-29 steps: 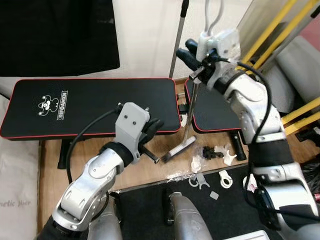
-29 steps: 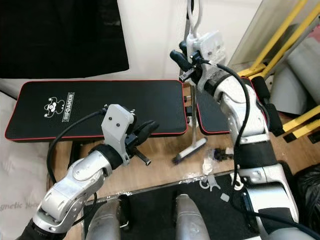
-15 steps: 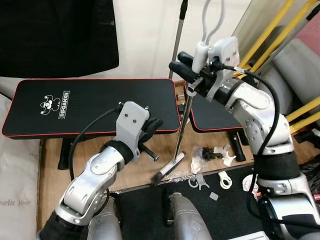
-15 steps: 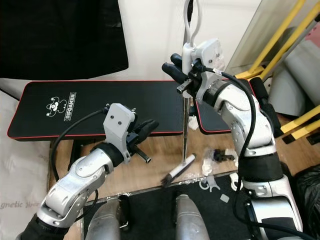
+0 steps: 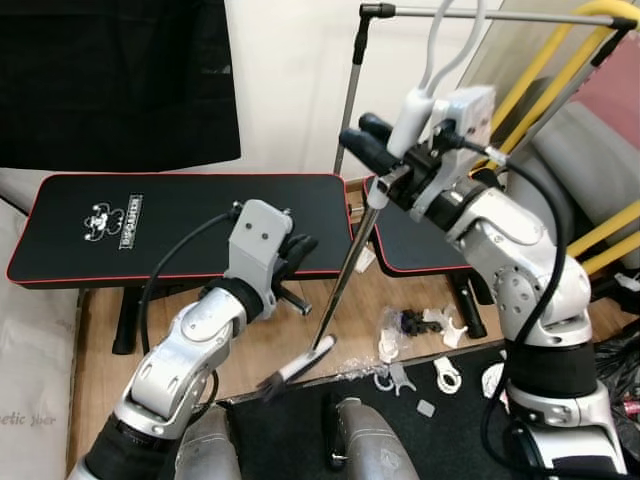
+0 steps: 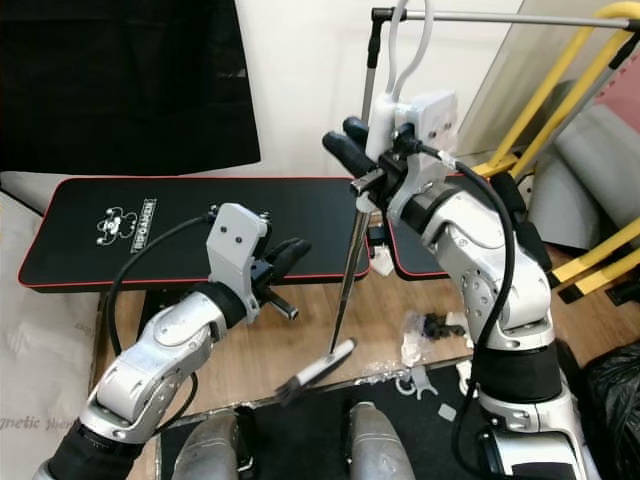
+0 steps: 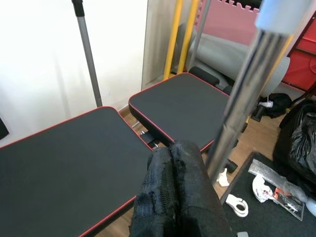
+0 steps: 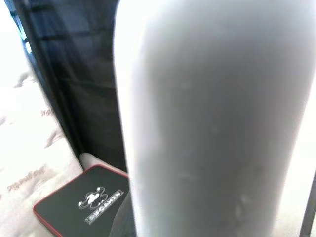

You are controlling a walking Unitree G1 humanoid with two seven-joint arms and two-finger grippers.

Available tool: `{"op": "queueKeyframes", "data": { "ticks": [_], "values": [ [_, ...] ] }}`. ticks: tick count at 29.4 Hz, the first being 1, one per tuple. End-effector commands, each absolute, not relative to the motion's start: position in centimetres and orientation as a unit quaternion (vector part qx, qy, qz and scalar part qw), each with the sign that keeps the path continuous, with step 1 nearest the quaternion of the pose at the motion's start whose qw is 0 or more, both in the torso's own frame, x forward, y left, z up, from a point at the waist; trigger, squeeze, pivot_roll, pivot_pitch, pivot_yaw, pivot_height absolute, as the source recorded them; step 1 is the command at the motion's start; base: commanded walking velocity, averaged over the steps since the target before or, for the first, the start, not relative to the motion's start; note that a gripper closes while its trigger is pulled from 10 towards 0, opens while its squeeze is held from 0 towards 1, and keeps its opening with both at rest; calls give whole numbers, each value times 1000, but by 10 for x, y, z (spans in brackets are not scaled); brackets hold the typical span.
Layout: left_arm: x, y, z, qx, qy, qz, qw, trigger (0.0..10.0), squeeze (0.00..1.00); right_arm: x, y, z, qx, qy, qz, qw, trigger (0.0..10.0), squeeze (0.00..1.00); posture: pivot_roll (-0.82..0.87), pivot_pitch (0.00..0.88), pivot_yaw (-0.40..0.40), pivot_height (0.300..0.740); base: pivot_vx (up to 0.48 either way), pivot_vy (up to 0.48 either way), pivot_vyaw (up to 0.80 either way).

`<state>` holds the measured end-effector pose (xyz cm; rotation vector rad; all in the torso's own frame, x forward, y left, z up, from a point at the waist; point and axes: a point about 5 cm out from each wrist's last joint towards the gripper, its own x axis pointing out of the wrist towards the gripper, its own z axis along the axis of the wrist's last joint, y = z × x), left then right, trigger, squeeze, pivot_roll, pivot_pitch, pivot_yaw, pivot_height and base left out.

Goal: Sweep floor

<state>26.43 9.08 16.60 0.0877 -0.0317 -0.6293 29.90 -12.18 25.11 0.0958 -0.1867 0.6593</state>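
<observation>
The right gripper [image 5: 372, 150] is clamped around the upper part of a broom [image 5: 340, 285], just below its white loop handle [image 5: 437, 50], and holds it at chest height in front of the wall. The broom's metal shaft [image 6: 345, 270] slants down toward the robot's left, and its dark-bristled head [image 5: 292, 370] rests tilted on the wooden floor [image 5: 250, 340] at the edge of a black mat [image 6: 300, 430]. The left gripper [image 5: 296, 250] hovers in front of the long black weight bench [image 5: 180, 220], beside the shaft but apart from it; in the left wrist view its two black fingers [image 7: 173, 182] are pressed together with nothing between them. The long bench has red piping and a white logo [image 5: 112, 216], and a second, shorter padded section [image 7: 182, 103] stands to its right. On the floor beside the mat, to the right of the broom head, lie scattered white plastic clips [image 5: 445, 372] and a small black piece [image 5: 413, 321]. Yellow bars [image 5: 560, 70] lean against the wall on the right, and a thin metal pole [image 5: 350, 90] stands behind the bench.
</observation>
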Motion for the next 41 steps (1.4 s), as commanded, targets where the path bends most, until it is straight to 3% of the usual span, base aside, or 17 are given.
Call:
{"op": "queueKeyframes", "data": {
  "ticks": [1,9,16,41],
  "values": [
    [263,88,162,40,-4,-334,942,10000,0,294,-125,260,48,-113,320,939,10000,0,-155,105,-130,740,0,0,0],
    [270,90,160,23,10,-318,948,10000,0,292,-125,251,54,-85,304,947,10000,0,-154,73,-126,740,-45,0,-700],
    [276,91,161,12,3,-305,952,10000,0,293,-124,253,62,-88,297,949,10000,0,-140,62,-136,740,-80,0,0],
    [286,91,162,26,-14,-290,956,10000,0,296,-125,254,65,-71,272,957,10000,0,-142,53,-142,740,0,0,-800]
  ]
}}
